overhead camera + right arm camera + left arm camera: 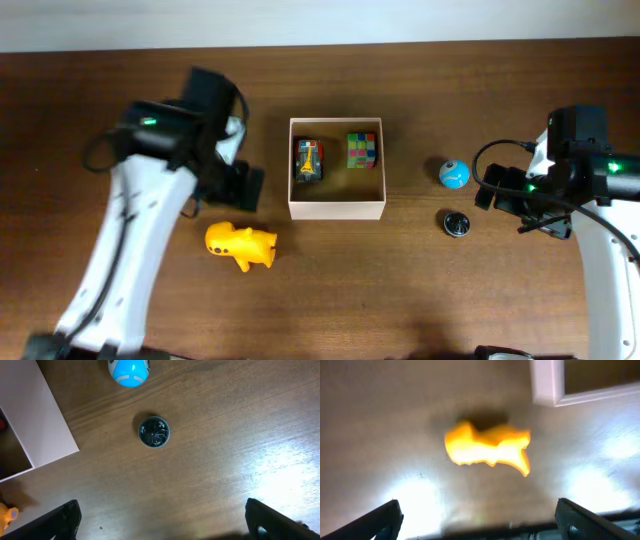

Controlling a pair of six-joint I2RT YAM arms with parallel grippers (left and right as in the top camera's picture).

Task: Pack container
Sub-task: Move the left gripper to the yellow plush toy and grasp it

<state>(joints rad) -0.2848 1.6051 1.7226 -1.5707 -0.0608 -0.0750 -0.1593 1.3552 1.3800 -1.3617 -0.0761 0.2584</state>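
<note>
The container (336,209), a white-walled cardboard box with a tan inside, stands mid-table and holds a dark toy car (308,160) and a multicoloured cube (362,150). A yellow toy (241,245) lies on the table left of its front corner. My left gripper (240,186) hovers open well above that toy; the left wrist view shows the yellow toy (487,447) ahead of the wide-apart fingers (385,520), with the container's corner (547,385) at top right. My right gripper (162,520) is open and empty, short of a dark round disc (154,432) and a blue ball (129,370).
The blue ball (453,174) and the dark disc (456,222) lie right of the container, near my right gripper (497,195). The container's white wall (45,425) fills the right wrist view's left side. A pale wall borders the table's far edge.
</note>
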